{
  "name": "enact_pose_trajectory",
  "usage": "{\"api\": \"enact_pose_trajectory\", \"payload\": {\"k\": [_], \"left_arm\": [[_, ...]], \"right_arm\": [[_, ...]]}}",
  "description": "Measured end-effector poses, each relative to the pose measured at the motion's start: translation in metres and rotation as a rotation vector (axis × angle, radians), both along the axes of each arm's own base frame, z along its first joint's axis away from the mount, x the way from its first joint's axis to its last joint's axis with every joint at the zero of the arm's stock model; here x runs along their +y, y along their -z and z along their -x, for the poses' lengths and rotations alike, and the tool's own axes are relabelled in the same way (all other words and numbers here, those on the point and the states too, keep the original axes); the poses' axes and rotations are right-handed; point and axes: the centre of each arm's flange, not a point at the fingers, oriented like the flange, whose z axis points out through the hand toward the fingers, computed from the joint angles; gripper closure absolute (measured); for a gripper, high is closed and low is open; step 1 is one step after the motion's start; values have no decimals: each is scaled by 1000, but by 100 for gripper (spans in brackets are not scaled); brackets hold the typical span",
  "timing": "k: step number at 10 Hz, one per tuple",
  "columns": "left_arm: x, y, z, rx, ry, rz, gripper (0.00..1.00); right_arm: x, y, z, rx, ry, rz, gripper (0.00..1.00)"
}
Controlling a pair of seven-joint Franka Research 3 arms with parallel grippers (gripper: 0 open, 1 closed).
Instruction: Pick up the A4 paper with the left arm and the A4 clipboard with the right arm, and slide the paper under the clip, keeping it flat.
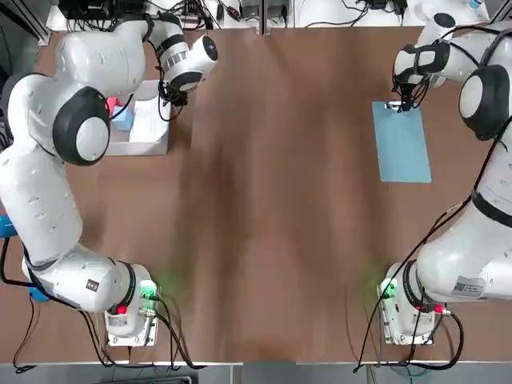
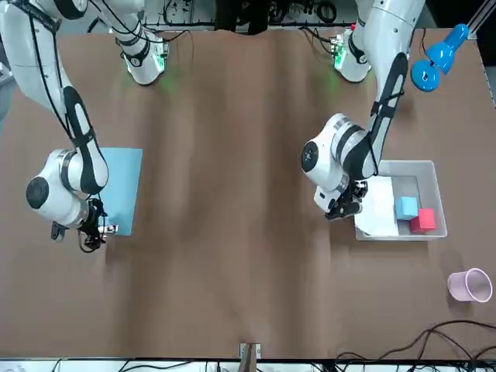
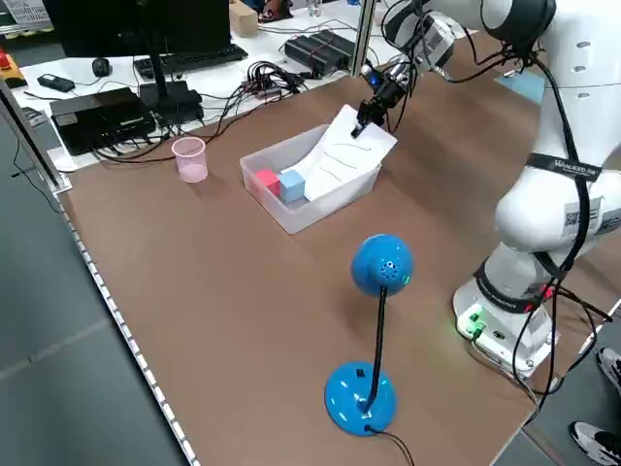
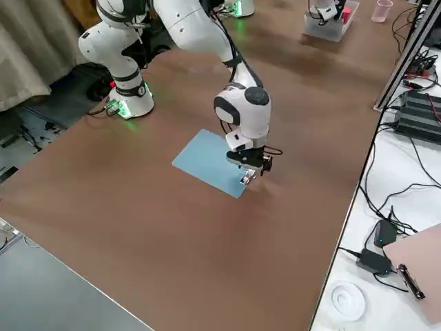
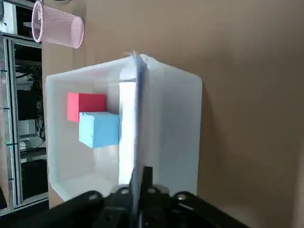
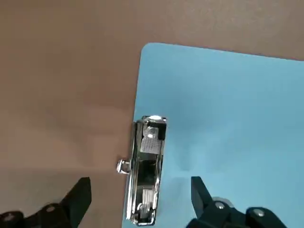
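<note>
While your left gripper (image 5: 137, 192) pinches the A4 paper (image 5: 129, 128) in the bin (image 5: 185, 118), your right gripper (image 6: 140, 202) hangs spread over the clip (image 6: 147, 168).

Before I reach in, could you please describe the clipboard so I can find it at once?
On the brown table, look beneath the right gripper. The clipboard lies flat there, alone: a light-blue board with a small metal clip at one short edge.

The A4 paper (image 2: 380, 208) leans in the bin (image 2: 436, 203); the A4 clipboard (image 1: 401, 142) lies far right.
</note>
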Motion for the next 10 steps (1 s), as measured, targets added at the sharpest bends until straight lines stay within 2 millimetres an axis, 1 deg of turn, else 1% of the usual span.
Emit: {"api": "enact_pose_trajectory", "payload": {"k": [2,4,6,7,9,10], "left_arm": [[1,-15,-1,-16,-9,-6,99],[6,-39,-2,-36,-26,-22,99],[12,-68,-8,-57,-39,-17,99],[16,-87,-14,-73,-72,-3,99],[19,-133,-31,-81,-126,40,99],[20,-154,-36,-70,-135,62,99]], "right_arm": [[-2,4,-5,-2,1,2,8],[-3,5,-13,-13,1,5,8],[-5,8,-14,-8,5,4,10],[-5,11,-13,-4,9,4,11],[-9,13,-12,0,19,4,14],[-11,13,-12,1,22,3,18]]}}
